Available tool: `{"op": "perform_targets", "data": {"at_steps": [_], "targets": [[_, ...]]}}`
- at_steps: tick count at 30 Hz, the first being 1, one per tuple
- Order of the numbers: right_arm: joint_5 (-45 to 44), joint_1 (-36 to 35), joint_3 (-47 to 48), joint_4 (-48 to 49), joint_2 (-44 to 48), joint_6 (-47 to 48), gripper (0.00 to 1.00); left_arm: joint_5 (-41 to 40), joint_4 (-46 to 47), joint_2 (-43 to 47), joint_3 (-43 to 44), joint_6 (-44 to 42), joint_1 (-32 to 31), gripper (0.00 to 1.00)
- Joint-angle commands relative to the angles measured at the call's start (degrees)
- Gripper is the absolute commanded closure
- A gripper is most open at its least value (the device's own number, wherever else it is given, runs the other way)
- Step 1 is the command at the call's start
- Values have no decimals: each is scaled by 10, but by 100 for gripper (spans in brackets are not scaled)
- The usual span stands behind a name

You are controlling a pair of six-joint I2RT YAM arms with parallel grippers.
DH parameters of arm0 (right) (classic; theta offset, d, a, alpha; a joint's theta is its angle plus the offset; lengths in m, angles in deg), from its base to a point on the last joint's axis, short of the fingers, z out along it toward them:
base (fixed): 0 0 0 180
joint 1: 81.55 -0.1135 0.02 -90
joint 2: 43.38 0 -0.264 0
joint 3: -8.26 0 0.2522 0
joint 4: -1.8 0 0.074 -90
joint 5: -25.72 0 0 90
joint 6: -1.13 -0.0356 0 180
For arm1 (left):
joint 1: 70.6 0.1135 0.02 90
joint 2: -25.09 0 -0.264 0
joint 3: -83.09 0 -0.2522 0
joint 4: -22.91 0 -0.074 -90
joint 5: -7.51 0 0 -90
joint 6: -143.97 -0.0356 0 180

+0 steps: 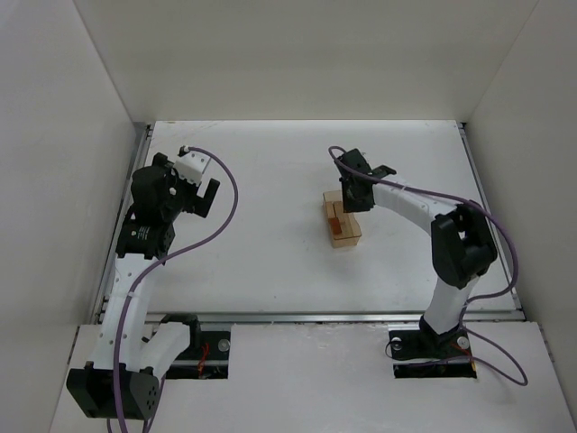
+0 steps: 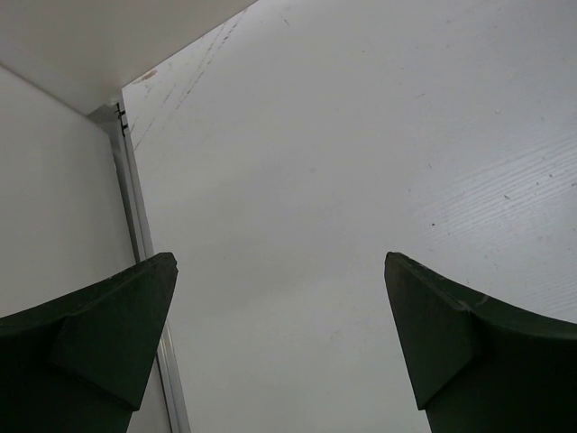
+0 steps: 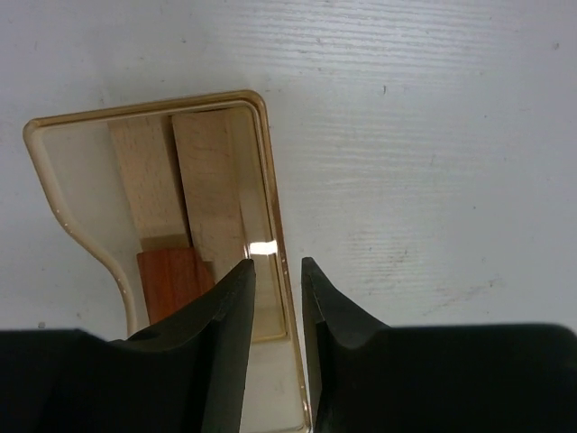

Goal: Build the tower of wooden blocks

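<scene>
A translucent tan box (image 1: 343, 223) lies on the white table right of centre. Inside it, in the right wrist view, two pale tan wooden blocks (image 3: 207, 180) lie flat side by side, with a reddish-brown block (image 3: 171, 280) below them. My right gripper (image 3: 277, 263) hangs over the box (image 3: 72, 162) and straddles its right wall. Its jaws stand narrowly apart, one finger inside and one outside. At the table's left my left gripper (image 2: 279, 257) is wide open over bare surface, holding nothing. From above, the right gripper (image 1: 350, 197) covers part of the box's right side.
White walls enclose the table on three sides. A metal rail (image 2: 135, 207) runs along the left wall close to the left gripper (image 1: 200, 198). Purple cables loop from both arms.
</scene>
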Motion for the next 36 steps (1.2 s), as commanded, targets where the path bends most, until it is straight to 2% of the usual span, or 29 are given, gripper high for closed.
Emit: {"op": "perform_targets", "data": {"at_steps": [1,3,10,13,15,18,22,23,27,30,36], "targets": [[31,19,24,34,-13,31,67,-5,6,7,-2,2,-3,0],[46,25,24,43,-21,31,67,-5,6,7,-2,2,-3,0],[82,36,35,62,-62,51,84,-15,0,7,-2,2,-3,0],[88,36,35,68,-67,56,87,-15,-5,7,-2,-3,-3,0],[68,30,35,68,-58,47,99,-15,-5,7,-2,-3,-3,0],[24,25,23,68,-40,47,100,-15,-5,7,-2,-3,-3,0],[-142,3,37,50,-19,32,100,-15,-5,0,-2,-8,-3,0],[-246,-4,46,21,-25,26,100,-15,-5,0,-2,-8,-3,0],[-427,-34,112,-64,-83,20,100,-15,-5,0,-2,-13,-3,0],[-526,-61,155,-131,-168,-16,100,-20,-5,0,-2,-20,-3,0],[-577,-96,217,-199,-256,-42,100,-20,-5,0,-2,-20,-3,0]]}}
